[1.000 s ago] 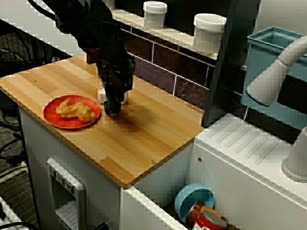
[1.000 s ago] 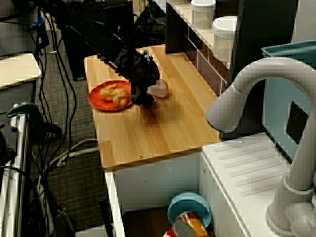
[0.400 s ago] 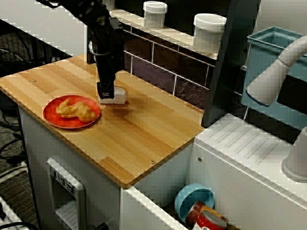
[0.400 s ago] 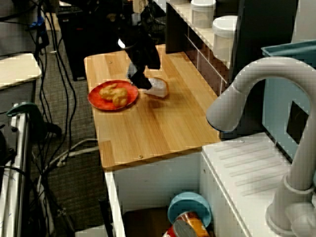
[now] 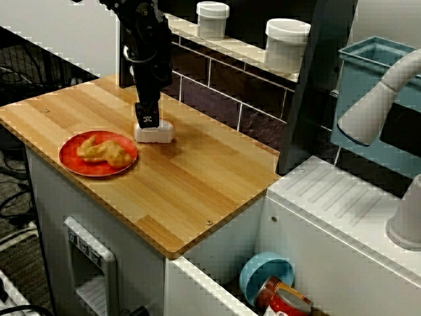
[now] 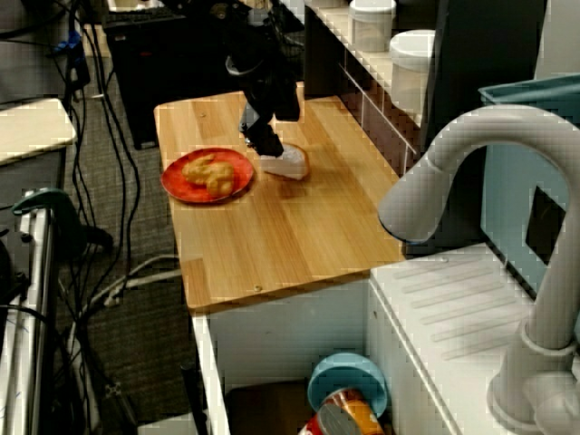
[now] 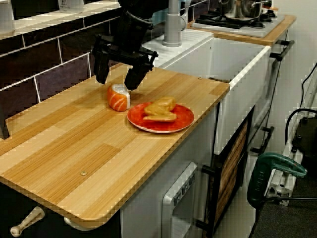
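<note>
My black gripper [image 7: 117, 80] hangs open just above a piece of salmon sushi [image 7: 119, 97], orange on one side and white on the other, which lies on the wooden counter [image 7: 74, 144]. Nothing sits between the fingers. In the front view the gripper [image 5: 148, 119] points straight down at the white block of sushi [image 5: 155, 132]. From the sink end the gripper [image 6: 264, 145] stands at the sushi's [image 6: 287, 164] far-left corner. A red plate [image 5: 99, 170] with golden fried pieces [image 5: 104, 150] lies right beside the sushi, toward the counter's front edge.
Two white lidded jars [image 5: 212, 18] [image 5: 287, 43] stand on the shelf above the tiled wall. To the right are a dark post [image 5: 316, 85], a white sink unit with a grey tap [image 5: 378, 95] and a teal bin [image 5: 365, 72]. A blue bowl [image 5: 266, 273] and a can lie in the basin.
The gripper has risen from low beside the plate and swung back toward the wall, now upright over the sushi. Sushi and plate have stayed put.
</note>
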`<state>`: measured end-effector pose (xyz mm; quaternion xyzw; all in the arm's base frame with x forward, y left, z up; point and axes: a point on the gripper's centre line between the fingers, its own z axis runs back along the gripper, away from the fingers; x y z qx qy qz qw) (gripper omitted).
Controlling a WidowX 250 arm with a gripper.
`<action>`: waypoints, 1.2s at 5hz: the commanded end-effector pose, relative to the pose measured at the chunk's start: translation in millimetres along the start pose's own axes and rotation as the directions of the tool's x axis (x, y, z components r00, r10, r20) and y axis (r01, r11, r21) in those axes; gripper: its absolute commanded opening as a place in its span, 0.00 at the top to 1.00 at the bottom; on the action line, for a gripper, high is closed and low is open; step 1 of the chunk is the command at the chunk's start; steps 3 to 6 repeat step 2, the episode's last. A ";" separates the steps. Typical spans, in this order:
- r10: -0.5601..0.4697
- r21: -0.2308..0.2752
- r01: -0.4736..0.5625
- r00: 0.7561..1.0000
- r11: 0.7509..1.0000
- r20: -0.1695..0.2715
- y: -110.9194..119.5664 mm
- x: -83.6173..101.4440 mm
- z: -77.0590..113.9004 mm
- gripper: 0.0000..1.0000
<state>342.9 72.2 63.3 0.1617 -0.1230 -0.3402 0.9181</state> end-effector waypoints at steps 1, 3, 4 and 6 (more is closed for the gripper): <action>-0.060 -0.114 0.064 0.997 0.991 0.041 14.8 8.3 16.7 0.00; -0.073 -0.150 0.078 0.997 0.986 0.039 13.2 8.0 16.8 0.00; -0.073 -0.150 0.078 0.997 0.986 0.039 13.2 8.0 16.8 0.00; -0.073 -0.150 0.078 0.997 0.986 0.039 13.2 8.0 16.8 0.00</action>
